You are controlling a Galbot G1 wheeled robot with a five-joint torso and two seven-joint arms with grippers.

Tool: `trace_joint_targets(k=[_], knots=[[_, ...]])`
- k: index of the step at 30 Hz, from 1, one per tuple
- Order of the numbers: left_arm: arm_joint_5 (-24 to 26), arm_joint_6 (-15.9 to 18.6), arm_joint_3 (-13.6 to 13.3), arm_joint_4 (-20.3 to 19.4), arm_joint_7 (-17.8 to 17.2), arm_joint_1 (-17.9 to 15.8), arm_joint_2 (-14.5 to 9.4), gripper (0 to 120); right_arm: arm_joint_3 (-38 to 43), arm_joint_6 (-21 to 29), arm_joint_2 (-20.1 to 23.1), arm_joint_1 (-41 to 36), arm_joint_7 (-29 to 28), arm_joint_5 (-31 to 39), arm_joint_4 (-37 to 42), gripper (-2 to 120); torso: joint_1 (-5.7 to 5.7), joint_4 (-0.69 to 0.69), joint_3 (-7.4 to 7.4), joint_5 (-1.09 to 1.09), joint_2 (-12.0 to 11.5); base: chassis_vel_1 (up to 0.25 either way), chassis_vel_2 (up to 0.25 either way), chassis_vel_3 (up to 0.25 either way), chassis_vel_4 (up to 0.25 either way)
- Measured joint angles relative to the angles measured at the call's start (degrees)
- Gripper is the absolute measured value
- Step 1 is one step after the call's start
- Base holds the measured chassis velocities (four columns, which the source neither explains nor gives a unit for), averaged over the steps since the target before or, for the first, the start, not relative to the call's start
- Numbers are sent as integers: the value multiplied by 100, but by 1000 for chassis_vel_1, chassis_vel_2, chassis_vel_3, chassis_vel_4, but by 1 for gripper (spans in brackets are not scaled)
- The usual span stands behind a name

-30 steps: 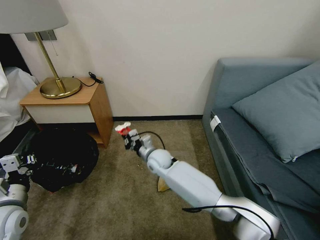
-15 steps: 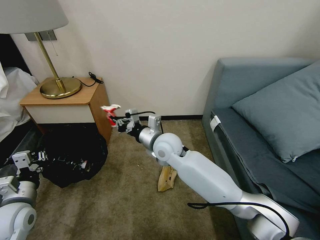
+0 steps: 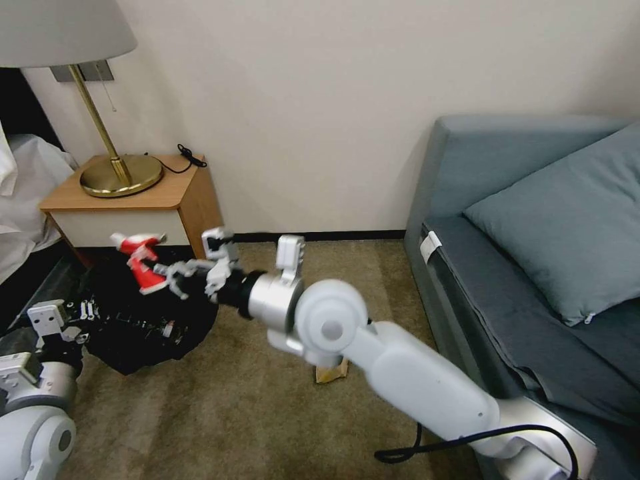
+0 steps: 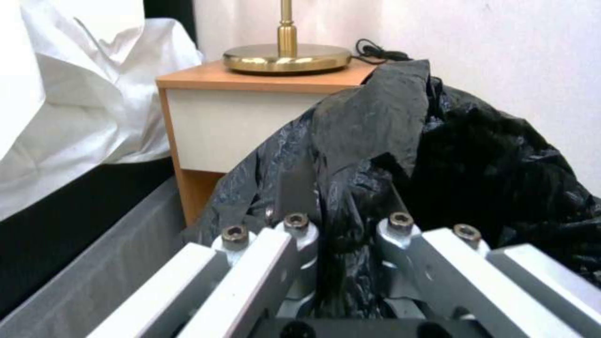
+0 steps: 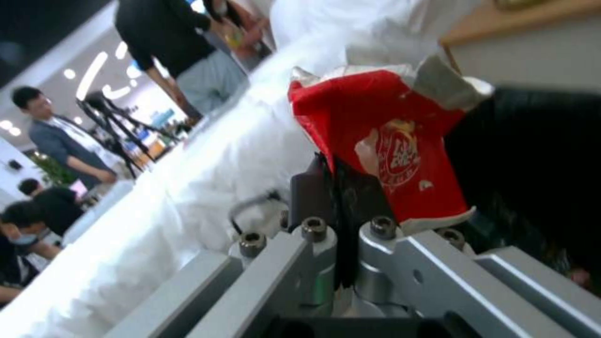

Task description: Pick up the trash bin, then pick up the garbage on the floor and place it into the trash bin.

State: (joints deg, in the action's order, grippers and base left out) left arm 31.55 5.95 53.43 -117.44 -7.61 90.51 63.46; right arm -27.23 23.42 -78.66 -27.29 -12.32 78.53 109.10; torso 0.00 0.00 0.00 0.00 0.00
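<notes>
even soft indoor light, mild shadows under nightstand (image 3: 133,207); right gripper (image 3: 167,277) motion-blurred; right wrist background overexposed, out of focus.

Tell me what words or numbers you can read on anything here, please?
None can be read.
red snack packet, pinched in the right gripper above the trash bin: a round white emblem with marks, too blurred to read.
white tag on the sofa: too small to read.
</notes>
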Motion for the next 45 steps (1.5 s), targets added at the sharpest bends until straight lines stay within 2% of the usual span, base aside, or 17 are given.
trace_joint_targets(k=[5,12,13,16,17,20,22,26,28,32,34,36,38,41,43,44,45], knots=[[-2,20,9,-111,-12,76,28,6,-169,-102,-167,9,104,-295,-437,0,0,1,0,0,0,0,0,0,0],[14,0,132,-189,-15,226,45,6,-239,-235,-464,76,236,-773,-1430,0,0,1,0,-1,0,0,0,0,0],[18,-15,148,-197,-15,244,48,6,-237,-234,-482,71,231,-777,-1476,7,0,0,0,-1,0,0,0,0,0],[19,-18,151,-198,-15,248,54,6,-234,-228,-499,56,214,-777,-1482,10,0,0,0,-1,0,0,0,0,0],[18,-21,151,-198,-14,244,67,6,-234,-202,-537,23,154,-769,-1482,17,0,0,0,-1,0,0,0,0,0],[14,-23,142,-198,-14,241,84,6,-248,-186,-560,-3,114,-772,-1480,23,0,0,0,-1,0,0,0,0,0],[-13,-50,121,-204,-10,271,118,6,-334,-142,-574,-84,45,-860,-1471,38,0,0,0,-1,0,0,0,0,0],[-17,-92,130,-190,4,292,119,6,-350,-142,-582,-116,16,-954,-1471,47,0,0,0,-1,0,0,0,0,0],[-18,-142,157,-97,9,293,95,6,-339,-113,-542,-147,-193,-1304,-1408,60,0,1,0,0,0,0,0,0,0],[-16,-145,158,-39,9,264,80,6,-325,-41,-460,-143,-371,-1458,-1363,67,0,1,0,0,0,0,0,0,0],[-20,-148,141,96,10,170,59,6,-308,293,-278,-98,-976,-1577,-1302,80,0,0,0,1,0,0,0,0,0],[-32,-151,129,144,9,141,57,6,-296,392,-222,-85,-1122,-1578,-1298,84,0,0,0,2,0,0,0,0,0],[-62,-160,94,240,5,89,62,6,-255,664,-50,-54,-1519,-1588,-1307,97,0,-2,0,0,0,0,0,0,0],[-71,-166,81,264,5,79,66,6,-239,742,-3,-49,-1630,-1595,-1323,97,0,-1,0,0,0,0,0,0,0],[-124,-219,42,359,9,58,85,6,-194,1043,154,-50,-2126,-1651,-1463,100,0,-1,0,1,0,0,0,0,0],[-173,-265,8,428,24,48,98,6,-188,1251,214,-105,-2619,-1775,-1715,100,0,0,0,1,0,0,0,0,0],[-173,-265,8,428,24,48,98,6,-188,1251,214,-105,-2619,-1775,-1715,100,0,0,0,1,0,0,0,0,0]])
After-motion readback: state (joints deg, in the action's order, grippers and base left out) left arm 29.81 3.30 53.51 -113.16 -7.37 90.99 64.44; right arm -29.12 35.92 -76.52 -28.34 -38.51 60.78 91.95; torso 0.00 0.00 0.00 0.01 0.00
